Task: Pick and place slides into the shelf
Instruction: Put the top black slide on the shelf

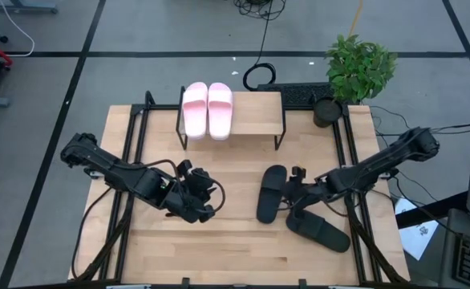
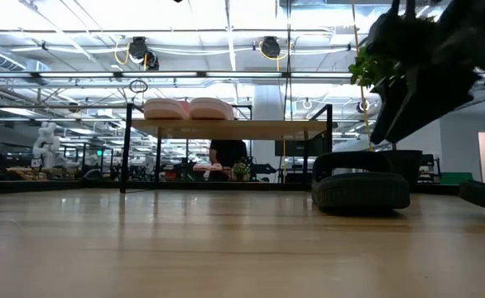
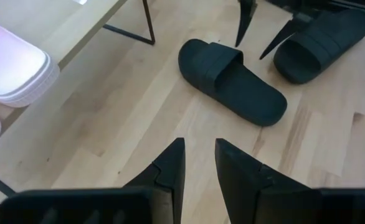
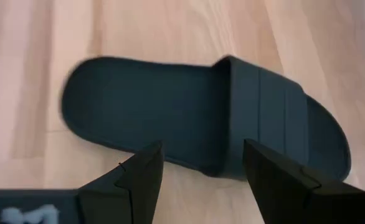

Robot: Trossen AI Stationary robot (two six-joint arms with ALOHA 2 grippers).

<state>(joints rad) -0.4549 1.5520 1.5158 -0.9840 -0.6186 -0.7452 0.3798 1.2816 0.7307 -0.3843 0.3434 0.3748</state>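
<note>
The pale pink pair (image 1: 208, 110) sits sole-down side by side on the left part of the shelf's top board (image 1: 259, 115), also seen in the low view (image 2: 189, 108). Two matte black slides lie sole-down on the table. One is near the middle (image 1: 272, 193) and one is nearer the right front (image 1: 319, 229). My right gripper (image 1: 293, 193) hangs open just above the middle black slide (image 4: 189, 115), its fingers spread over the slide without touching it. My left gripper (image 1: 200, 202) hovers to the left of that slide, its fingers (image 3: 199, 155) narrowly open and holding nothing.
A potted plant (image 1: 357, 68) and a keyboard (image 1: 303, 95) stand at the table's far right corner, beside the shelf. Black rails (image 1: 135, 160) run along both table sides. The right part of the shelf board (image 3: 64, 25) is bare, and so is the wood under the shelf (image 2: 226, 186).
</note>
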